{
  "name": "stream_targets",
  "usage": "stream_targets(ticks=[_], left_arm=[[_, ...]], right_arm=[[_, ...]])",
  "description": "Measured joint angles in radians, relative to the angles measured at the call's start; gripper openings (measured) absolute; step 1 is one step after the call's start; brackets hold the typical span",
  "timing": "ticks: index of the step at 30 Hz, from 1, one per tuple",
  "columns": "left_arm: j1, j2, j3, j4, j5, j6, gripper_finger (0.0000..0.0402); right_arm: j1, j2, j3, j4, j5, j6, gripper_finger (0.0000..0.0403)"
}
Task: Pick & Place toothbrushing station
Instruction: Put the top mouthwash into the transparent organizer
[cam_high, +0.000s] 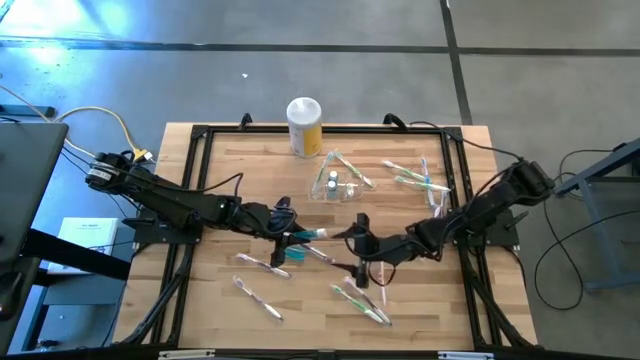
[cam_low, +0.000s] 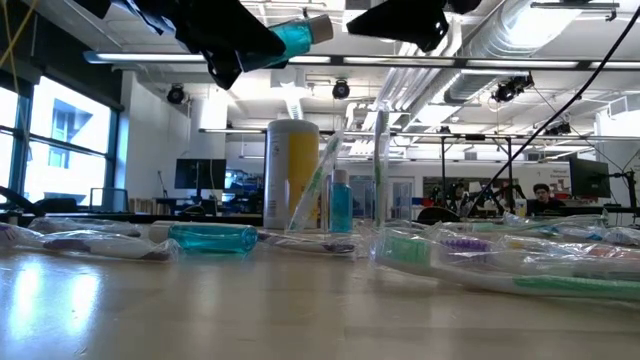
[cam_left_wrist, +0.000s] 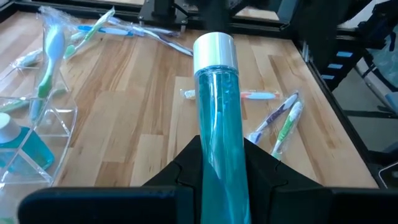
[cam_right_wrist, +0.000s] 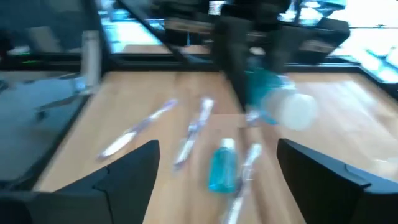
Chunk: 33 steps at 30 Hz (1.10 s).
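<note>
The toothbrushing station (cam_high: 336, 186), a clear plastic holder, stands on the wood at the far middle. A green toothbrush and a small blue bottle are in it, as the left wrist view (cam_left_wrist: 38, 134) also shows. My left gripper (cam_high: 287, 236) is shut on a teal bottle (cam_left_wrist: 216, 106) with a silver cap, held over the table's middle. My right gripper (cam_high: 357, 240) stands open just right of the cap, facing it, with its fingers (cam_right_wrist: 130, 168) wide apart and nothing between them. My left gripper pinches the teal bottle's body toward its bottom end (cam_left_wrist: 219, 158) between its two fingers. The fingers come from the table's left, slanting slightly down, and the bottle runs along them. Its capped end (cam_left_wrist: 214, 51) points toward the right gripper. The bottle is lifted clear of the table.
A yellow canister with a white lid (cam_high: 304, 125) stands at the far edge. Several wrapped toothbrushes (cam_high: 362, 302) lie scattered near, right and far right. A second teal bottle (cam_low: 212, 238) lies on the wood. A black frame rail (cam_high: 200, 180) borders the table.
</note>
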<state>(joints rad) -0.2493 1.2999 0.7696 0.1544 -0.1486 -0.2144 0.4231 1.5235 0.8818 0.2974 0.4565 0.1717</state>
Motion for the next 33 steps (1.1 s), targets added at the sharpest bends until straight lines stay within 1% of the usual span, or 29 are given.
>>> stream_targets(ticks=[2, 6, 9, 15, 18, 21, 26, 28, 33], left_arm=[[0.000, 0.000, 0.000, 0.010, 0.000, 0.001, 0.0061], [0.000, 0.000, 0.000, 0.011, 0.000, 0.008, 0.0061], [0.000, 0.000, 0.000, 0.011, -0.001, 0.008, 0.0061], [0.000, 0.000, 0.000, 0.025, -0.031, 0.030, 0.0061], [0.000, 0.000, 0.000, 0.035, -0.056, 0.034, 0.0061], [0.000, 0.000, 0.000, 0.049, -0.079, 0.053, 0.0061], [0.000, 0.013, 0.000, 0.095, -0.082, 0.056, 0.0061], [0.000, 0.016, 0.000, 0.089, -0.082, 0.057, 0.0061], [0.003, 0.060, -0.002, 0.133, -0.086, 0.070, 0.0061]], right_arm=[[-0.017, 0.005, 0.000, 0.015, 0.014, 0.007, 0.0319], [-0.064, 0.005, 0.000, 0.031, -0.045, 0.008, 0.0319], [-0.090, 0.006, 0.000, 0.040, -0.060, 0.015, 0.0319], [-0.136, 0.006, 0.000, 0.099, -0.183, 0.032, 0.0316], [-0.157, 0.006, 0.000, 0.115, -0.225, 0.066, 0.0305], [-0.168, 0.006, 0.000, 0.126, -0.246, 0.068, 0.0289], [-0.176, 0.006, 0.000, 0.126, -0.251, 0.067, 0.0263], [-0.177, 0.006, 0.000, 0.127, -0.251, 0.060, 0.0253], [-0.178, 0.006, 0.000, 0.136, -0.250, 0.036, 0.0232]])
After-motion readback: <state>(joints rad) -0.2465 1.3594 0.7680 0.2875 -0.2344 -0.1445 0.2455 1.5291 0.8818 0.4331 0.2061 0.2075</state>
